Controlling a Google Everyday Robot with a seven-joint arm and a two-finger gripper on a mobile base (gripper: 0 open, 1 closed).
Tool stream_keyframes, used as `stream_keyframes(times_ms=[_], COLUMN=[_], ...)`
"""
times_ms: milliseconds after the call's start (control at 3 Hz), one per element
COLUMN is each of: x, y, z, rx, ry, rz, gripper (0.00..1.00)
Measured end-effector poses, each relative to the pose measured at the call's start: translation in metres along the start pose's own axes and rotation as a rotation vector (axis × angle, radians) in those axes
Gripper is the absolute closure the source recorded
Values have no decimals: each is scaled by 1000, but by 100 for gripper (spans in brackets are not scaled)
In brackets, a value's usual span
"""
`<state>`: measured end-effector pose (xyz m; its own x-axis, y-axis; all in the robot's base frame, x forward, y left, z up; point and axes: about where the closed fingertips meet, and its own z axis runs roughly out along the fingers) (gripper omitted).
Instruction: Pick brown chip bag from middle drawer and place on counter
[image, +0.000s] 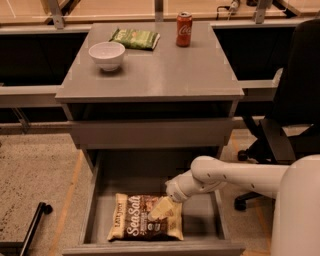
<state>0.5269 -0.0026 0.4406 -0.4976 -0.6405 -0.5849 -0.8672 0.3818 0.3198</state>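
The brown chip bag (140, 222) lies flat on the floor of the open middle drawer (201, 216), near its front, with the white "Sea Salt" lettering facing up. My gripper (161, 208) reaches in from the right on a white arm. It sits low over the bag's upper right corner, touching or nearly touching it. The grey counter (160, 70) tops the cabinet above the drawer.
On the counter stand a white bowl (106, 54), a green snack bag (135, 38) and a red soda can (184, 29). A black office chair (295, 100) stands right of the cabinet. A black bar (32, 225) lies on the floor at lower left.
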Motion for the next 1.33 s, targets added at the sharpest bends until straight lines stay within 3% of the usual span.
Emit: stream_keyframes(times_ms=[333,667,1333], x=[8,19,31], y=[-5,-7,19], z=[25,49,68], rx=[33,31,-12], ry=[46,101,168], rz=[3,20,81], gripper=[0,0,49])
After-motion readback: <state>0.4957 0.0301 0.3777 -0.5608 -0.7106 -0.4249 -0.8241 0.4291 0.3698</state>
